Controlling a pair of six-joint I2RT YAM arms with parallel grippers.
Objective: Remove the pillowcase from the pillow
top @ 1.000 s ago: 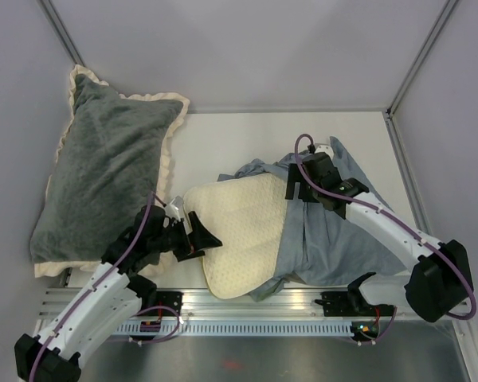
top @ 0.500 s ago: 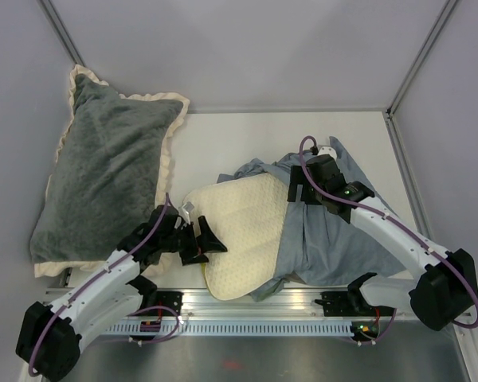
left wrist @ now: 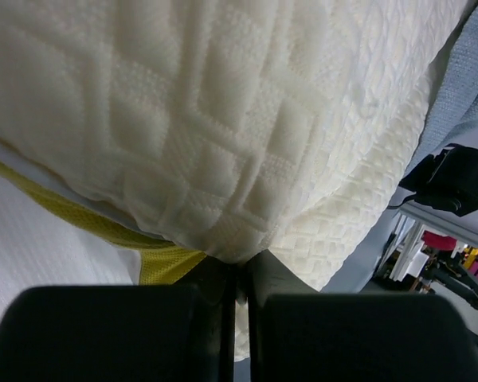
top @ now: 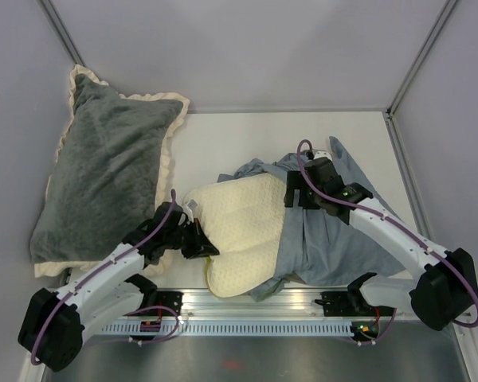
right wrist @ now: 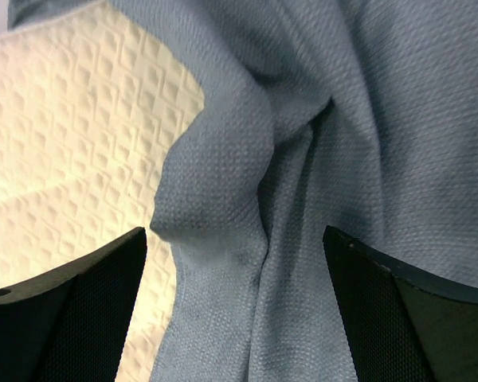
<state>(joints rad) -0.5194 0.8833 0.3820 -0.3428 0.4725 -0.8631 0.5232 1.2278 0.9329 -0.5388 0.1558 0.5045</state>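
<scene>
The cream quilted pillow lies mid-table, its right half still inside the grey-blue pillowcase. My left gripper is at the pillow's near-left edge. In the left wrist view its jaws are shut, pinching a fold of the pillow beside the yellow-green edge band. My right gripper hovers over the bunched opening of the pillowcase. It stands open in the right wrist view, with a ridge of pillowcase cloth between its fingers and the pillow to its left.
A large dark grey plush pillow with a cream ruffle fills the left side against the wall. A metal rail runs along the near edge between the arm bases. Grey walls close in the back and both sides.
My left gripper lowered onto the pillow's near-left edge and closed on it. The right gripper shifted slightly toward the near edge over the pillowcase opening and stayed open.
</scene>
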